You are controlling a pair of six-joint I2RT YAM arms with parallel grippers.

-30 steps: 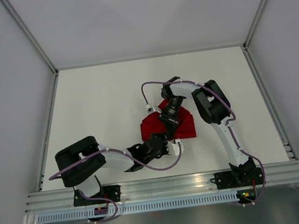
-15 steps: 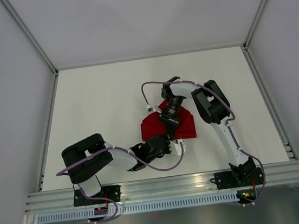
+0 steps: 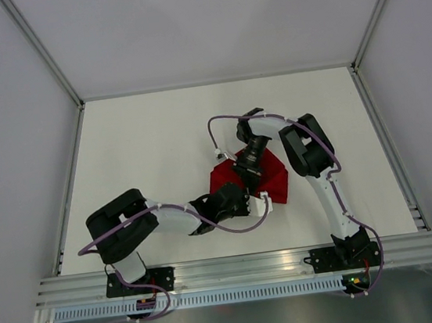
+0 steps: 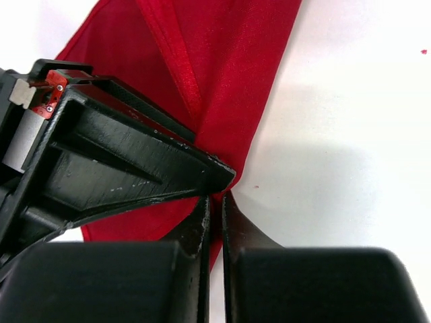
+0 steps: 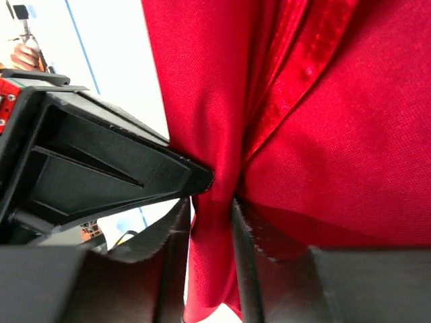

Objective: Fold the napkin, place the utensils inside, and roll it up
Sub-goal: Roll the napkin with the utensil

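Napkin (image 3: 275, 184): red cloth, bunched and part-folded, lying on table (image 3: 144, 154) just beyond near rail (image 3: 245, 267), past the rail's middle toward its right half
Change, left: left gripper (image 4: 215, 202) gone from spread to pressed together within the last second; now pinching the napkin's rail-side edge, sliver of red between the fingertips
Change, right: right gripper (image 5: 212, 212) eased slightly wider; bunched fold fills the gap and touches both fingers, so reads as a pinch, possibly loosening
Change, cloth: outline shifted slightly toward the rail's right end
Meaning: likely a handover or a two-point hold at one spot; fold step under way, not finished; utensils none in view; rolling not started
Left arm pose: reaching low from the rail's left end, elbow bent, forearm running roughly along the rail, wrist aimed at the cloth
Right arm pose: rising from the rail's right end, folded back over itself, wrist tipped down onto the cloth from the side away from the rail
Tips: both sets meeting at nearly one point; touching or just beside, cannot tell
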